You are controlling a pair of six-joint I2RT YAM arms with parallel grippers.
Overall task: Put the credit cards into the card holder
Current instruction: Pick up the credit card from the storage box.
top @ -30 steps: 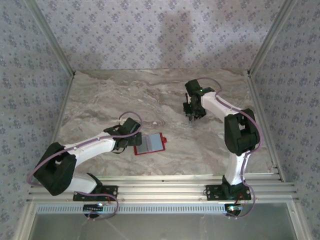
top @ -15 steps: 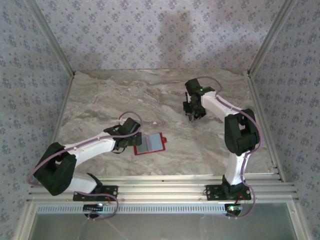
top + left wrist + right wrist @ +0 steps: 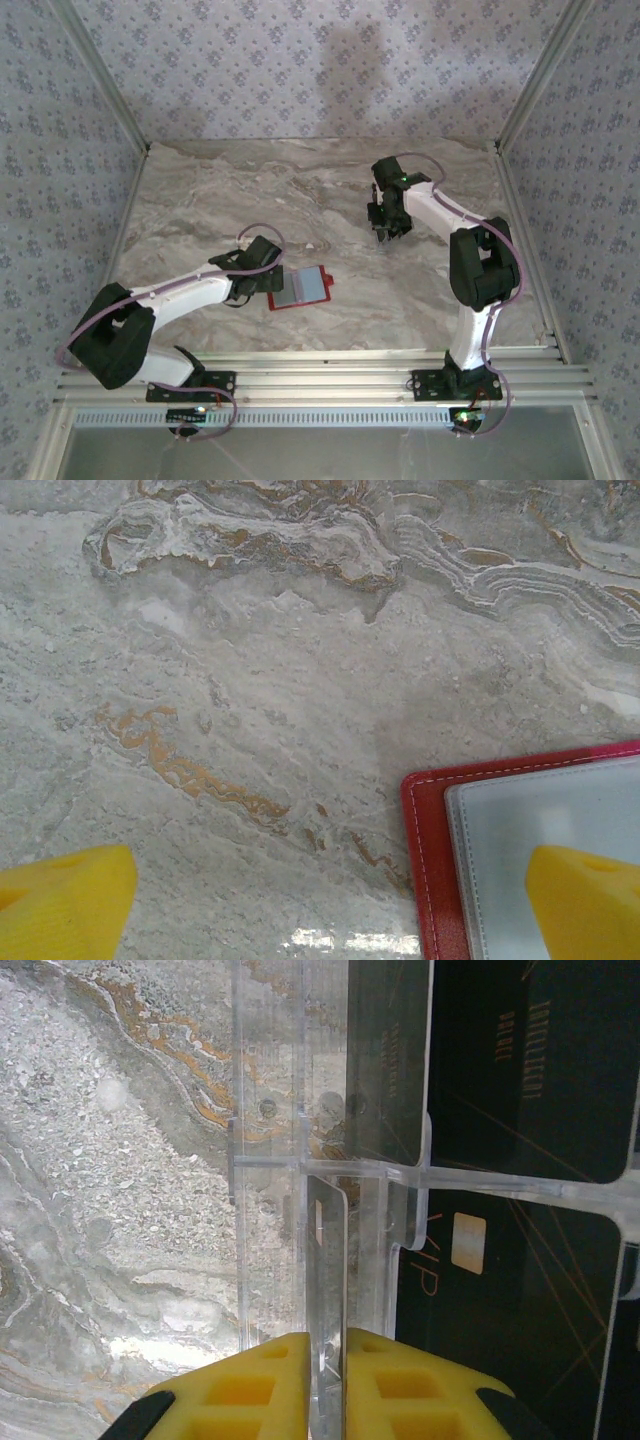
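The red card holder (image 3: pixel 302 288) lies open on the marble table, its greyish clear pocket (image 3: pixel 540 830) facing up. My left gripper (image 3: pixel 274 283) is open at its left edge. In the left wrist view one yellow fingertip (image 3: pixel 62 900) is over bare table and the other (image 3: pixel 588 900) over the pocket. My right gripper (image 3: pixel 384 232) hangs at the back right. In the right wrist view this gripper (image 3: pixel 327 1380) is shut on a thin credit card (image 3: pixel 327 1260) seen edge-on. Black credit cards (image 3: pixel 530 1060) with pale chips lie to its right.
A clear acrylic rack (image 3: pixel 270 1110) with upright dividers stands around the black cards, right in front of the right fingers. Patterned walls and metal frame rails (image 3: pixel 530 90) enclose the marble table (image 3: pixel 220 200). An aluminium rail (image 3: pixel 330 375) runs along the near edge.
The right gripper has shifted very slightly away from the arm bases, still pinching the card. The left arm and the card holder have not moved.
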